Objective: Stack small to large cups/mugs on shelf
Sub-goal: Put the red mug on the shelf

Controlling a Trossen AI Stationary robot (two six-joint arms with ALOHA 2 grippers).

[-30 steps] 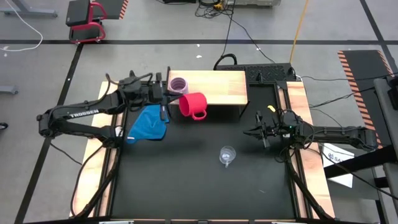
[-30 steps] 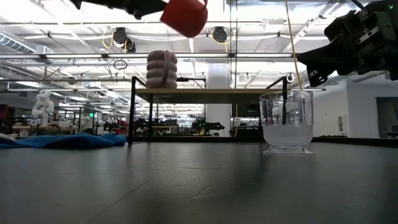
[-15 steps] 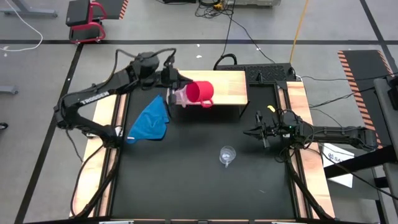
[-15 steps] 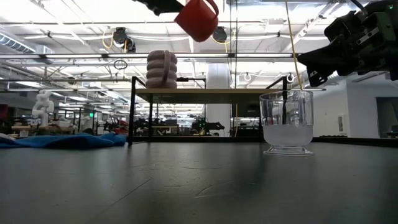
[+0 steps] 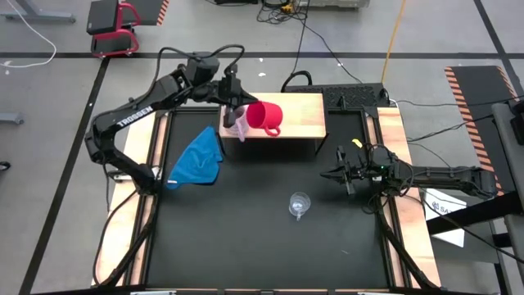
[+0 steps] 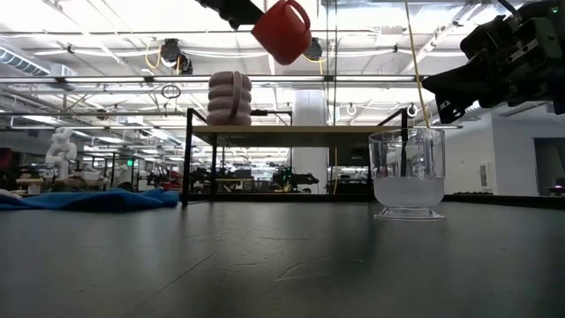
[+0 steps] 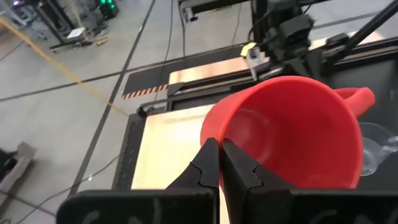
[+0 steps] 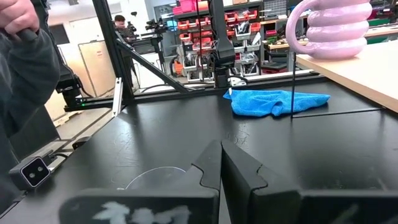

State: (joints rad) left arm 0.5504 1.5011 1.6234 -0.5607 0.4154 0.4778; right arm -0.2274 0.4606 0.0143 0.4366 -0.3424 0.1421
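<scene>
The black surface carries a blue cloth at 9 o'clock; left gripper grasps the red mug, right gripper clenched empty at 3 o'clock.

A crumpled blue cloth is seen lying on the black counter near its left edge, just in front of the far left corner area. It is also caught at the far left of the low view, flat on the surface.
</scene>
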